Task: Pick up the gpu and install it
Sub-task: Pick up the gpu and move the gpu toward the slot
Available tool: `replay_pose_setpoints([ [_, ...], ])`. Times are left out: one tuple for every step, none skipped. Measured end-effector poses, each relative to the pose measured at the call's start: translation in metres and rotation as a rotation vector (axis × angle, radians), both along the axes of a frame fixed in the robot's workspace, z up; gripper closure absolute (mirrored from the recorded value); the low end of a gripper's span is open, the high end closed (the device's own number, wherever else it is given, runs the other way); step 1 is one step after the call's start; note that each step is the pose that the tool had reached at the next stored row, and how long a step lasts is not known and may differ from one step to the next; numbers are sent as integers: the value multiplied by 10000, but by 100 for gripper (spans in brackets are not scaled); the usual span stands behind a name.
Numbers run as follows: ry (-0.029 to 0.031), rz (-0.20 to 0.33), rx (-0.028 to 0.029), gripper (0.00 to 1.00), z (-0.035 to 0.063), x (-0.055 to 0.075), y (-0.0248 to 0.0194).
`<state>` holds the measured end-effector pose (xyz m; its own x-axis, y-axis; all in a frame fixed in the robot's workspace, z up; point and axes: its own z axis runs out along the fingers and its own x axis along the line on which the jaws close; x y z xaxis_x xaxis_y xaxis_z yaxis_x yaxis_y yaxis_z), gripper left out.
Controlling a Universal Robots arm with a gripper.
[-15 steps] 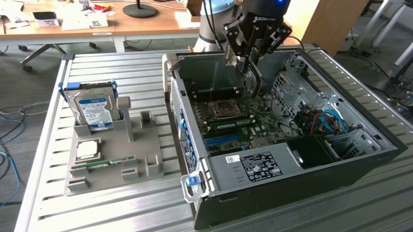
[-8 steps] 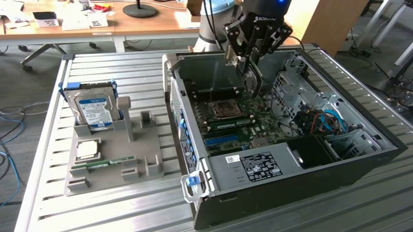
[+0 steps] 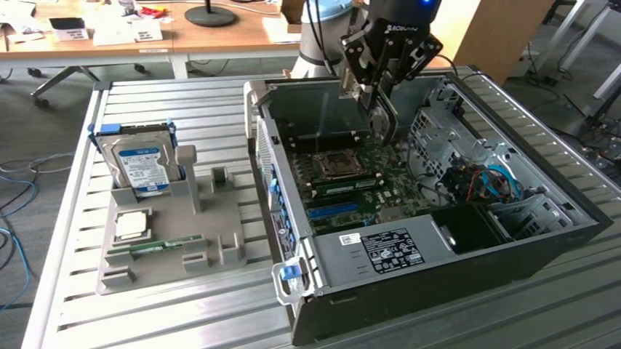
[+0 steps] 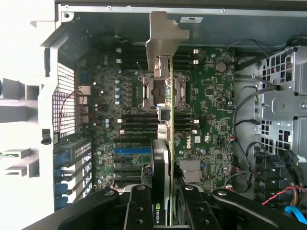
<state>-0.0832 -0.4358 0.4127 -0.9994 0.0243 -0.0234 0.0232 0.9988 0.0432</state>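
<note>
Open computer case (image 3: 456, 291) on a slatted table (image 3: 145, 320), motherboard (image 3: 354, 182) exposed. The gripper (image 3: 379, 91), jaws partly closed, clamps the gpu (image 4: 165, 143) edge-on over the board's middle. The card's long axis runs straight out from the fingers (image 4: 139, 206), silvery bracket (image 4: 163, 43) farthest. Blue expansion slots (image 4: 132, 150) lie off to one side; case walls and a drive cage (image 3: 529, 211) hem the space

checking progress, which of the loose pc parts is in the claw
The gpu, the thin card with a silvery bracket, held edge-on in the claw over the motherboard. The blue-labelled hard drive and green RAM stick sit in the grey rack.
</note>
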Motion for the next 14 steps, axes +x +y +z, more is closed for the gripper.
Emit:
replay_pose_setpoints([
  [-1,0,1,73,-1,14,0],
  [-1,0,1,73,-1,30,0],
  [0,0,1,73,0,48,0],
  [0,0,0,73,0,65,0],
  [-1,-1,0,73,0,83,0],
  [0,0,0,73,0,100,0],
  [0,0,0,73,0,117,0],
  [0,-1,0,73,0,133,0],
  [0,0,0,73,0,148,0],
  [0,1,0,73,0,163,0],
  [-1,0,1,73,0,177,0],
  [0,0,0,73,0,191,0],
  [0,0,0,73,0,205,0],
  [0,-1,0,73,0,218,0],
])
